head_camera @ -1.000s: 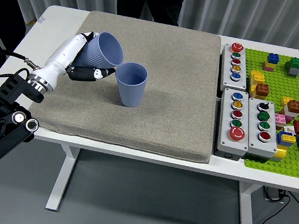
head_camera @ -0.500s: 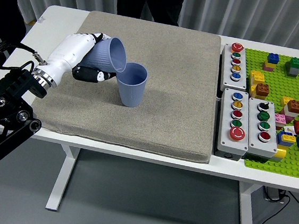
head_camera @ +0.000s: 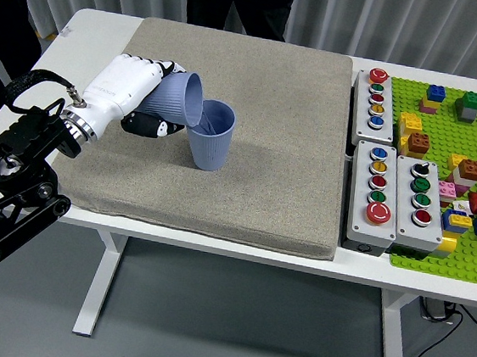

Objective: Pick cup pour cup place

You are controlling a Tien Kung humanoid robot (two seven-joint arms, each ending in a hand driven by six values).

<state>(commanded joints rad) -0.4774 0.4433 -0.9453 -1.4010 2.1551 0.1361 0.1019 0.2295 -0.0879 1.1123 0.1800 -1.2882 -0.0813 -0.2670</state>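
The robot's left hand (head_camera: 137,91) comes in from the left side and holds a blue cup (head_camera: 177,99). Its white fingers (head_camera: 166,68) wrap over the top of this cup, and its dark thumb (head_camera: 152,125) presses on the underside, so the hand is closed tight around it. The held cup is tipped far over on its side, with its open mouth facing right and down. Its rim sits right at the rim of a second blue cup (head_camera: 211,137), and the two look like they touch or almost touch there. The second cup stands upright on a big grey mat (head_camera: 256,172), a bit left of the mat's middle. The mat lies on a white table (head_camera: 96,27). I cannot see what is inside either cup. To the right of the mat are grey button boxes (head_camera: 394,199) with red, green, blue, yellow and black buttons. Past them is a green building plate (head_camera: 469,181) with many small coloured bricks on it. The right hand does not show anywhere in the picture.
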